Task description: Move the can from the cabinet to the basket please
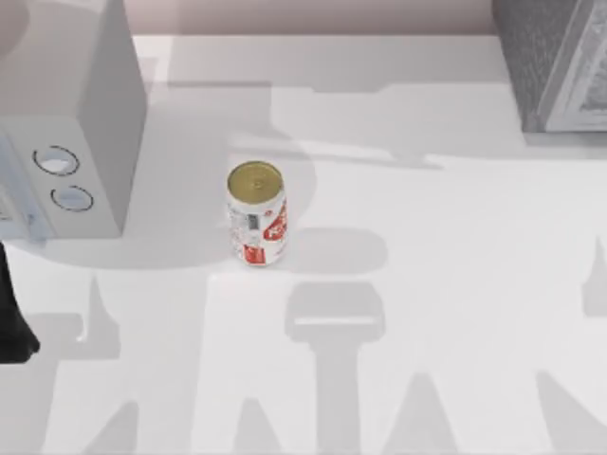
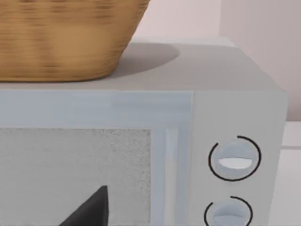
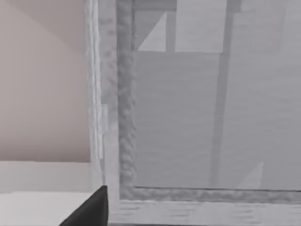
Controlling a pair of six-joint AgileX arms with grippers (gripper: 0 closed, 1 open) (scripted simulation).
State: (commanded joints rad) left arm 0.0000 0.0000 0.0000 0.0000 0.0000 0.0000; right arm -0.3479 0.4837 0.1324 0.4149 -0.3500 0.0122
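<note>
The can (image 1: 256, 213) is white with red label marks and a gold top. It stands upright on the white table (image 1: 427, 284), left of centre, with no gripper near it. The woven basket (image 2: 61, 37) sits on top of the microwave (image 2: 235, 108). A grey cabinet (image 1: 555, 62) stands at the back right corner, and its frame (image 3: 124, 117) is close up in the right wrist view. A dark part of my left gripper (image 2: 89, 212) faces the microwave door. My right gripper (image 3: 89, 209) shows as a dark tip by the cabinet. The left arm (image 1: 11, 318) is at the table's left edge.
The microwave (image 1: 85, 123) takes up the back left of the table, with two round knobs (image 1: 57, 161) on its front. Shadows of the arms fall across the front of the table. A pale wall runs behind the table.
</note>
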